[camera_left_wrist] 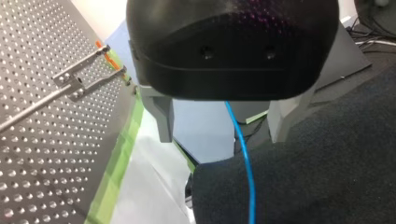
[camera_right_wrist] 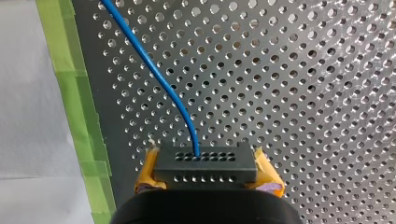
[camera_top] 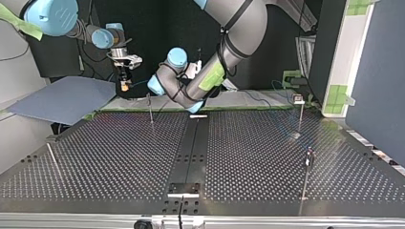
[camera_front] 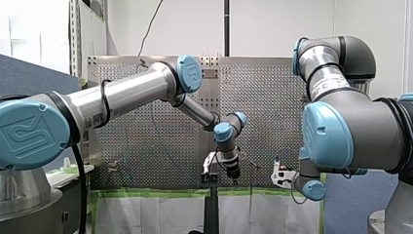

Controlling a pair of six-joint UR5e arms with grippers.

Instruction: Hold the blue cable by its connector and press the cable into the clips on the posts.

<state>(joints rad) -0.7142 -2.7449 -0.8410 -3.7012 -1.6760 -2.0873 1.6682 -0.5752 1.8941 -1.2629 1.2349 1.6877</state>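
In the right wrist view my right gripper [camera_right_wrist: 206, 173] is shut on a black connector [camera_right_wrist: 205, 163], its yellow pads [camera_right_wrist: 145, 173] pressed to both sides. The blue cable [camera_right_wrist: 159, 79] rises from the connector in front of the upright perforated board [camera_right_wrist: 303, 93]. My left gripper [camera_left_wrist: 223, 136] stands open, and the blue cable [camera_left_wrist: 243, 154] runs free between its grey fingers [camera_left_wrist: 163, 116] without touching them. A thin post with a metal clip [camera_left_wrist: 88, 74] lies beside that gripper. In the top view my right gripper [camera_top: 125, 86] hangs beyond the board's far edge at the left, close to a post [camera_top: 150, 107].
More thin posts stand on the board [camera_top: 267, 157] at the top view's right [camera_top: 300, 114], near right [camera_top: 307, 169] and near left [camera_top: 52, 160]. Green tape [camera_right_wrist: 77, 93] marks the board's edge. A grey-blue sheet [camera_top: 67, 98] lies off the board's far left corner. My left arm [camera_top: 210, 76] crosses above the far edge.
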